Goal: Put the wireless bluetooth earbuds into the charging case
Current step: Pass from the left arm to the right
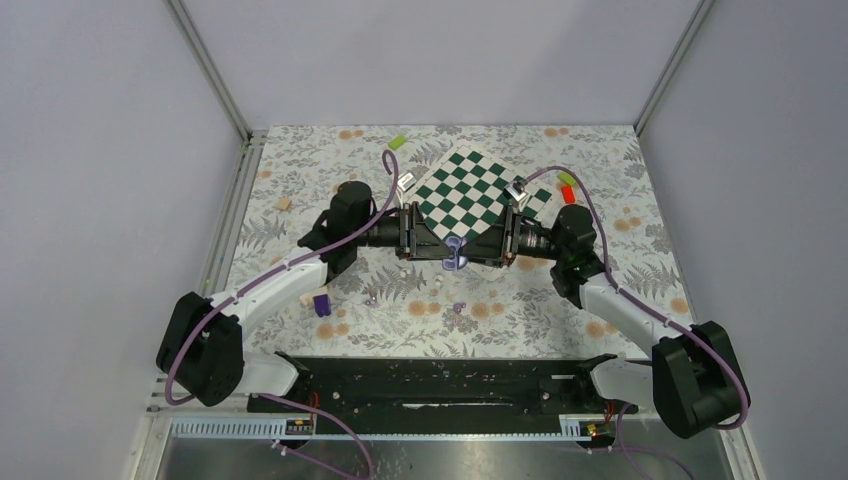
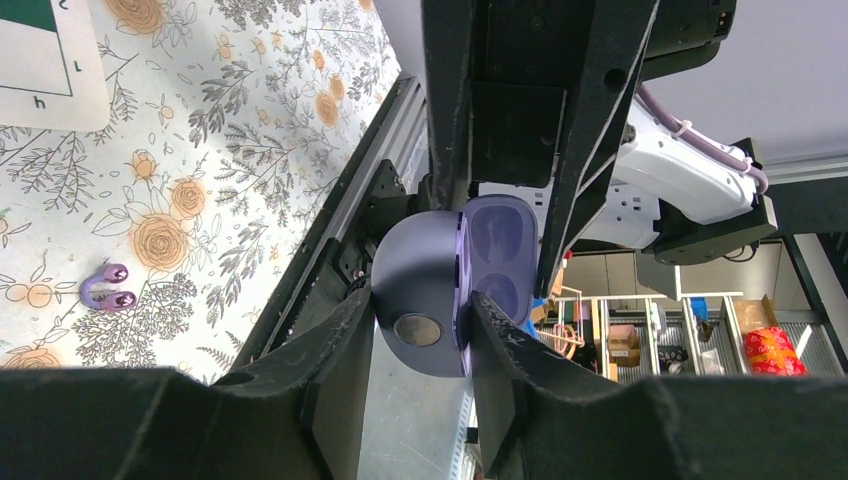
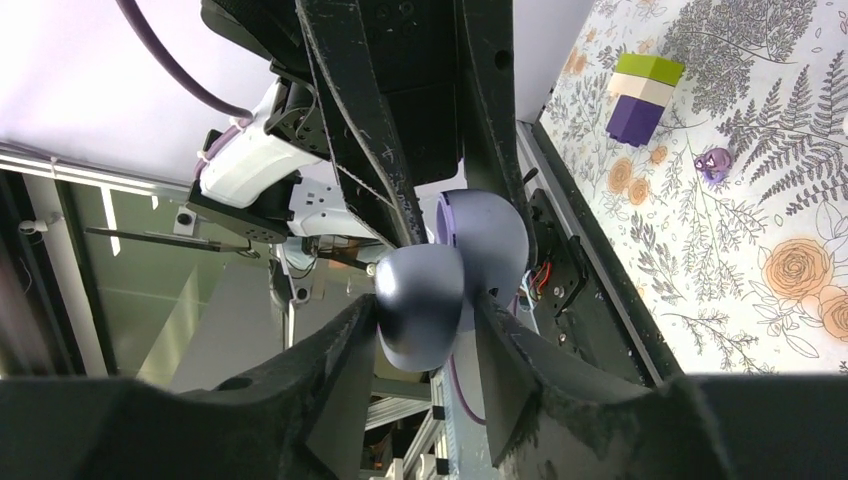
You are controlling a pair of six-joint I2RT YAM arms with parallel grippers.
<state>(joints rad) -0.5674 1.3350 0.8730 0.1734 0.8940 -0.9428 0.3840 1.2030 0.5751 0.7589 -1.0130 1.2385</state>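
The flowered mat (image 1: 640, 290) covers the table. In the top view both arms reach inward and meet over its middle. The green and white chessboard (image 1: 470, 195) lies tilted at 12 o'clock from this meeting point.

The left gripper (image 2: 420, 315) comes in from 9 o'clock and the right gripper (image 3: 425, 318) from 3 o'clock. Between them they hold the charging case (image 1: 456, 256) up above the mat. The case looks lavender-grey, not white, and it is hinged open.

In the left wrist view the left fingers (image 2: 335, 380) pinch the rounded half of the case. The other half, with two hollow wells, sits between the fingers of the other arm, and both wells look empty. In the right wrist view the right fingers (image 3: 340, 370) press on both sides of the dome-shaped half.

The green-white-purple stacked block (image 1: 321, 303) stands at 8 o'clock from the case, well apart from it. A small purple curled piece (image 2: 108, 287) lies on the mat near the front rail, and a second purple piece (image 3: 714, 163) lies near the block. I cannot tell whether these pieces are the earbuds, because they are too small.
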